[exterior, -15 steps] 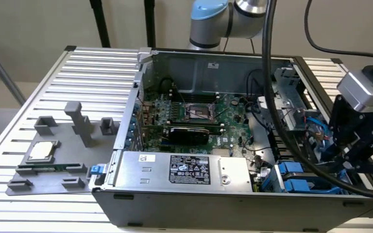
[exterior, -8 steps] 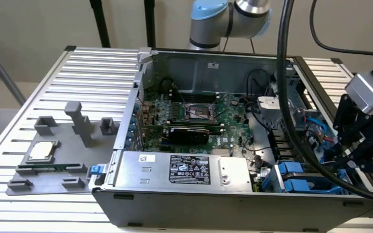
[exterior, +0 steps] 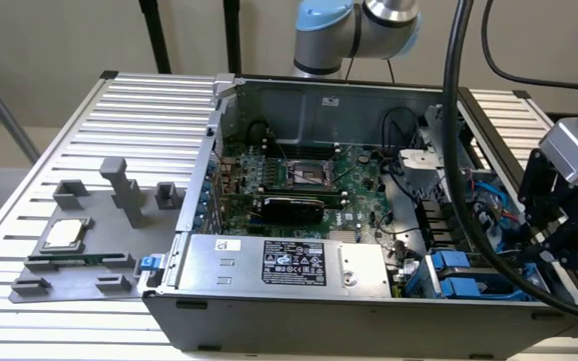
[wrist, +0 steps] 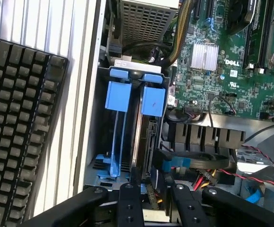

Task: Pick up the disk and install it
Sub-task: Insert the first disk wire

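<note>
One disk, two blue frames, one keyboard, one computer case

My arm at the top of the exterior view is silver-grey with a light blue cap. Thick black cables hang beside it. My jaws are black linked bars with round screws at the joints.

Disk in drive bay — beside motherboard

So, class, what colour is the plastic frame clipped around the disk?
Bright blue. The disk's frame shows best in the wrist view.
</note>
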`<act>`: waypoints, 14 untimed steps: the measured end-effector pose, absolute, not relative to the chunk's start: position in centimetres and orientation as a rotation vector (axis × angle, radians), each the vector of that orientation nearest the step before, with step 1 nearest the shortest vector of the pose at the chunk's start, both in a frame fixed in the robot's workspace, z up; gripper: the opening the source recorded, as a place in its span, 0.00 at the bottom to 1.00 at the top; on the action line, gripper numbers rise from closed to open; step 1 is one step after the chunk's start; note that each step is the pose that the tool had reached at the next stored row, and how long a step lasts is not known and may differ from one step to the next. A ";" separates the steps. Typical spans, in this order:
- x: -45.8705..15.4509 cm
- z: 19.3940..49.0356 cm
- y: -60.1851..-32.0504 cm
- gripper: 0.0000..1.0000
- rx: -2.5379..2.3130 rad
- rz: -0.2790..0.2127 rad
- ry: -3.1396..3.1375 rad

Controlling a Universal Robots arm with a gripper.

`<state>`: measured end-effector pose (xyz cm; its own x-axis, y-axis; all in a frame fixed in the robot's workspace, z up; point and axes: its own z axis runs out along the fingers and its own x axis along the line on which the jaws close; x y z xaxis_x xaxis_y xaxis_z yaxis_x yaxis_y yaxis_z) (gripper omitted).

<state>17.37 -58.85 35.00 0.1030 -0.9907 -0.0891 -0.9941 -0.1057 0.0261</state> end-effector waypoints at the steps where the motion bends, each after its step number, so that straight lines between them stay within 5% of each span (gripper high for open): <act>1: 17.4 35.0 -58.9 1.00 -2.304 0.132 2.070; 8: 17.5 34.6 -58.9 1.00 -2.313 0.145 2.046; 9: 17.5 34.6 -58.9 0.00 -2.314 0.146 2.044; 14: 17.6 34.5 -58.9 0.00 -2.315 0.152 2.036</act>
